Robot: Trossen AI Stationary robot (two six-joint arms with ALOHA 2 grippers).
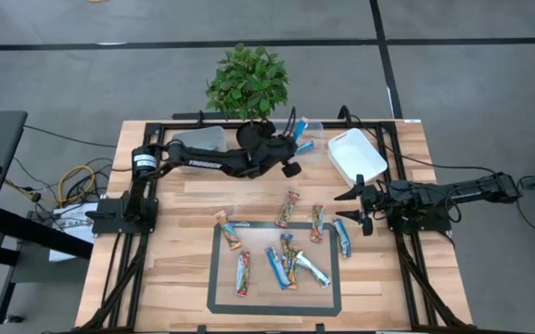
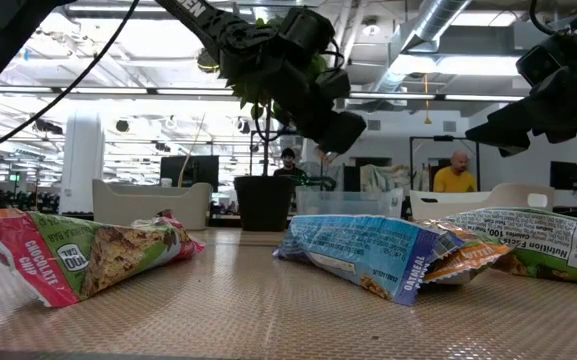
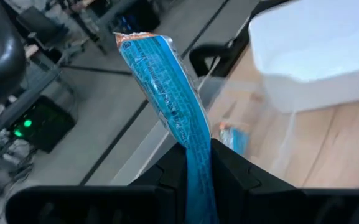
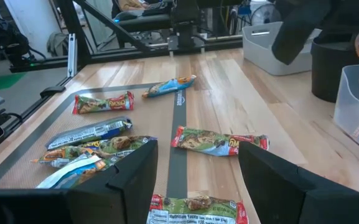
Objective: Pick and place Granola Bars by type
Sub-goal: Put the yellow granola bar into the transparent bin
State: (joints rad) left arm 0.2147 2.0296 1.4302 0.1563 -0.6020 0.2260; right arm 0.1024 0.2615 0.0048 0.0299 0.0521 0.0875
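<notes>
My left gripper (image 1: 293, 145) hangs above the table's far side, by a clear tub (image 1: 312, 130), and is shut on a blue-and-white granola bar (image 3: 165, 84). Another blue bar (image 3: 232, 134) lies inside that tub. Several more granola bars, blue and white or red, green and tan, lie flat on the dark-framed mat (image 1: 213, 278), among them one (image 1: 287, 210) at its far edge and one (image 1: 242, 274) at its near left. My right gripper (image 4: 195, 180) waits open at the table's right, above the bars. My left gripper pinches one end of the blue bar (image 3: 198, 163) between its two fingers. The bar runs along the fingers and sticks out past their tips, its crimped free end (image 3: 134, 38) ahead. It is lifted clear of the table and the tub.
A white tub (image 1: 355, 153) stands at the far right and a grey tub (image 1: 207, 139) at the far left. A potted plant (image 1: 248, 83) stands at the table's far edge, just behind my left arm. People show in the room beyond.
</notes>
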